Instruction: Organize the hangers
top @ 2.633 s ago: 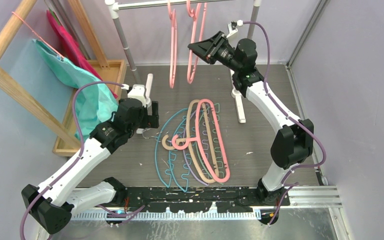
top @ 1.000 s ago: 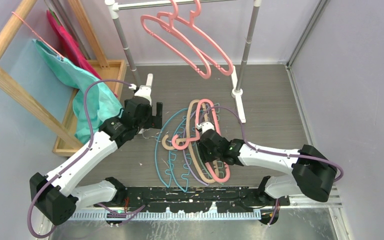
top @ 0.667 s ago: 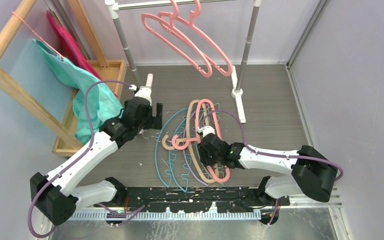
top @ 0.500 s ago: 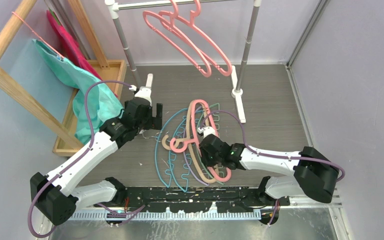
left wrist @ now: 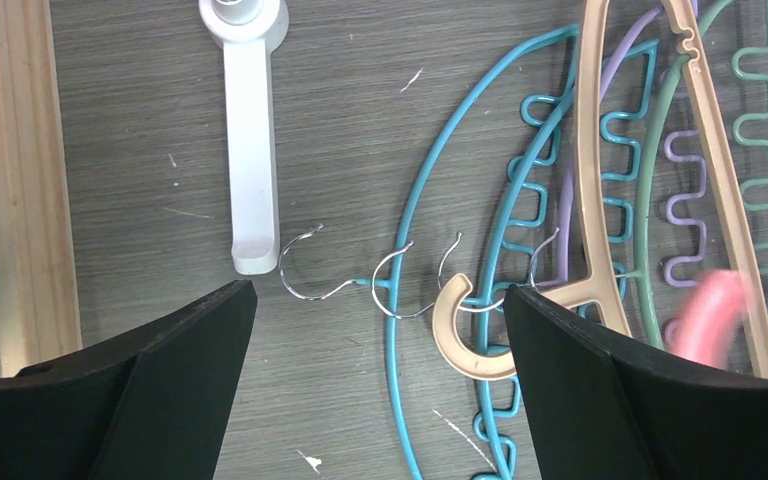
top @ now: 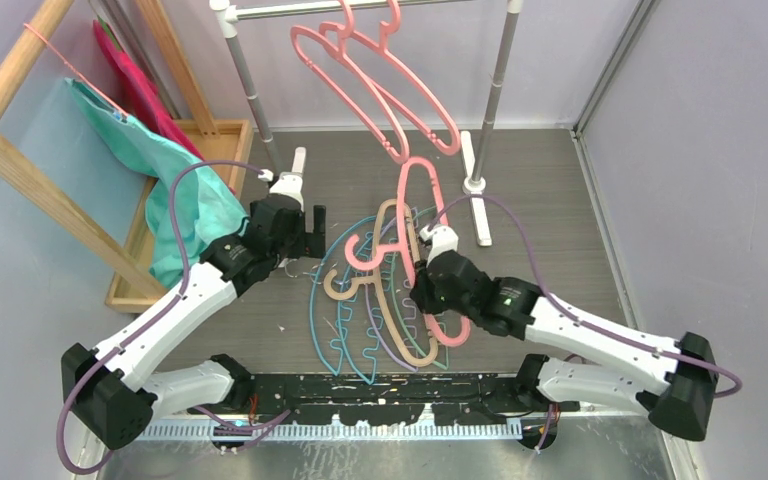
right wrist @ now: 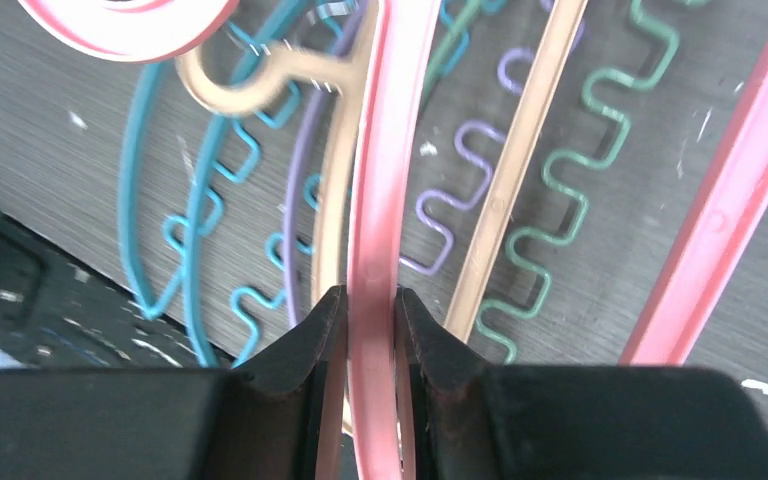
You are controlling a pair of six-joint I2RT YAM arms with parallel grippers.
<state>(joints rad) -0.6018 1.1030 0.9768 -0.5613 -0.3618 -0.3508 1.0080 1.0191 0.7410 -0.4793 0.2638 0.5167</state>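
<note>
Three thick pink hangers show in the overhead view: two hanging on the garment rail (top: 360,8), namely one pink hanger (top: 350,75) and a second pink hanger (top: 415,90), plus a third pink hanger (top: 422,215) over the table. One beige hanger (left wrist: 600,200) lies below. Among the thin zigzag ones: two blue hangers (left wrist: 415,270), one purple hanger (left wrist: 685,200), one green hanger (left wrist: 760,130). Two robot arms.
</note>
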